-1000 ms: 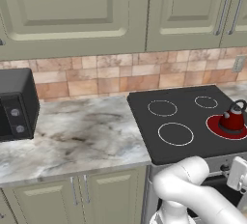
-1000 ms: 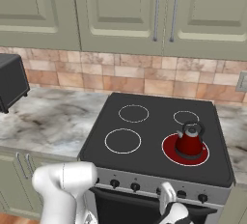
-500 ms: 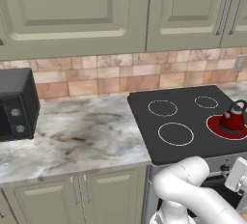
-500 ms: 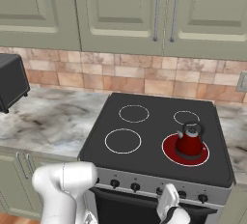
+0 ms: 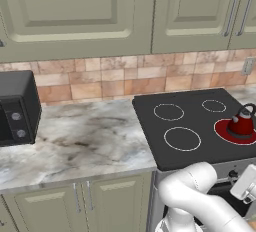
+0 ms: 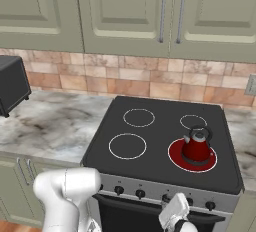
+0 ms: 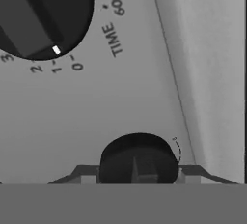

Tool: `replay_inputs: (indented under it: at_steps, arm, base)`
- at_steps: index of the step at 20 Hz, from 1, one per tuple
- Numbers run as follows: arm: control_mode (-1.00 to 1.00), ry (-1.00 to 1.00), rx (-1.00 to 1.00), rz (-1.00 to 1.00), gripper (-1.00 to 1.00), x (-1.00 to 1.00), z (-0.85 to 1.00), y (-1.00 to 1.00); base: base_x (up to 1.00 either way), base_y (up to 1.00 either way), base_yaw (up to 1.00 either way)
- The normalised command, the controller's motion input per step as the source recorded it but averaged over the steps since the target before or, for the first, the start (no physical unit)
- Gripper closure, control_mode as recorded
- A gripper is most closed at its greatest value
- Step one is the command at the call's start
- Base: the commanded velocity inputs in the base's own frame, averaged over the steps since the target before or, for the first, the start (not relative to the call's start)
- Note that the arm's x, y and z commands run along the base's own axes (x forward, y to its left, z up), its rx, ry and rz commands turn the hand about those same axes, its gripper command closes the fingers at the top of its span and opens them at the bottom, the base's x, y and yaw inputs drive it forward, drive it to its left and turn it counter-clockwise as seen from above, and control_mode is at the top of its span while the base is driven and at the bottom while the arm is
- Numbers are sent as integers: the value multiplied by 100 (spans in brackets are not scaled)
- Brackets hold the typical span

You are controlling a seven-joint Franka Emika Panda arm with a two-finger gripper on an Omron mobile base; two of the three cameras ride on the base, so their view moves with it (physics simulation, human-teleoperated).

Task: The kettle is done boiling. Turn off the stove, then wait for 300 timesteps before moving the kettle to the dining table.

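Observation:
The red kettle [image 6: 196, 146] sits upright on the stove's [image 6: 150, 148] front right burner, which glows red under it; the left base view has the kettle [image 5: 241, 124] at the far right. In the hand view, my gripper [image 7: 137, 175] is shut on a small black stove knob [image 7: 139, 158], one dark fingertip [image 7: 88, 177] against each side. From the right base view, my gripper [image 6: 175, 210] is low at the stove's silver front, by the knob row. The dining table is out of view.
A larger black dial [image 7: 38, 10] with a white mark and "TIME" lettering is up and left of the held knob. A black microwave [image 5: 17, 107] stands on the marbled counter [image 5: 85, 136] left of the stove. Green cabinets hang above.
My hand at the stove's front has turned in place. The kettle and the glowing burner are as before.

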Motion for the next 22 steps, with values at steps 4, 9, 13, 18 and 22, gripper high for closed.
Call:
replay_inputs:
  at_steps: [4, 9, 13, 18, 22]
  arm:
    - [-100, 3, 27, -2, 100, -11, -1, -5]
    - [-100, 1, 25, -2, 100, -19, -1, -13]
    - [-100, 5, 25, -1, 100, -22, 0, -10]
    - [-100, 7, 27, 0, 100, -20, -4, -7]
    - [-100, 6, 27, 0, 100, -22, -8, -7]
  base:
    - [0, 0, 0]
    - [0, 0, 0]
    - [0, 0, 0]
    - [0, 0, 0]
    - [0, 0, 0]
